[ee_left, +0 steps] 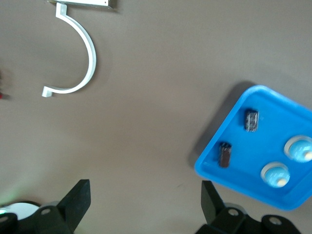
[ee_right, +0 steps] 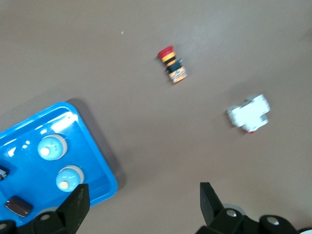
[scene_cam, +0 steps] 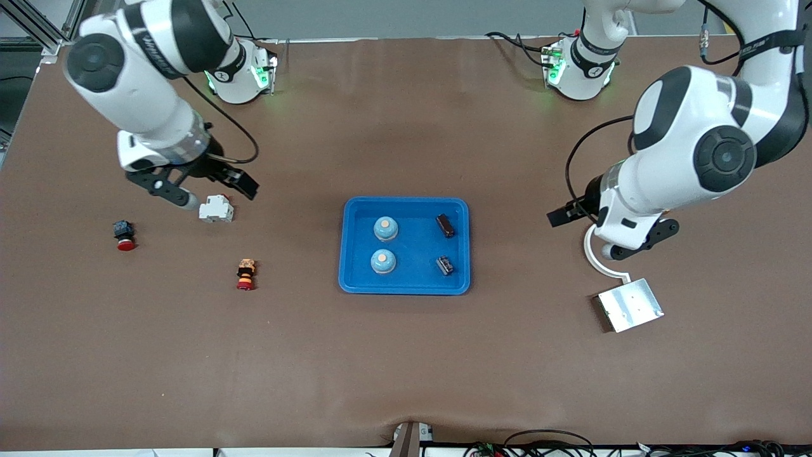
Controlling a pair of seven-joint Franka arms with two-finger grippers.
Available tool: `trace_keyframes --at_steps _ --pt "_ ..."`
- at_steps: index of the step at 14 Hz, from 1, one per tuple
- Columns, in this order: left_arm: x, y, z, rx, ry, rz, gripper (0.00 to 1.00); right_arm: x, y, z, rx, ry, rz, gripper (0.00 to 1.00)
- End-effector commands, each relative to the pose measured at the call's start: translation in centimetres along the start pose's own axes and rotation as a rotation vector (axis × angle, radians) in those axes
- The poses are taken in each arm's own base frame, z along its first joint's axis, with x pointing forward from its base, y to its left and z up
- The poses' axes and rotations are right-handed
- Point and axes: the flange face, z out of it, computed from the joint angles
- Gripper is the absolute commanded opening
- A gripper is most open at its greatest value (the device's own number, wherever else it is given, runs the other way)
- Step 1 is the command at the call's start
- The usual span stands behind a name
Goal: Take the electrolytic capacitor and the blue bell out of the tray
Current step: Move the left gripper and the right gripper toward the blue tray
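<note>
A blue tray sits mid-table. In it are two blue bells and two dark capacitors. My left gripper is open and empty over bare table toward the left arm's end, apart from the tray. Its wrist view shows the tray, both capacitors and both bells. My right gripper is open and empty, over the table beside a white component. Its wrist view shows the tray and bells.
A red-capped black button and an orange and red button lie toward the right arm's end. A metal plate with a curved white handle lies near the left gripper; the handle shows in the left wrist view.
</note>
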Motion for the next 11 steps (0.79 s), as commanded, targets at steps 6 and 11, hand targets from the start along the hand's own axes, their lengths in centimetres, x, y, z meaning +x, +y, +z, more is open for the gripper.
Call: trace_keyframes --at_steps 6,11 --pt "2.2 7.4 7.3 -0.052 0.031 -0.262 1.0 -4.0 -7.6 7.2 0.035 0.015 0.138 1.0" --pt "1.4 12.2 12.9 -0.098 0.068 -0.307 1.0 -6.2 -11.7 11.6 0.094 0.041 0.181 1.0"
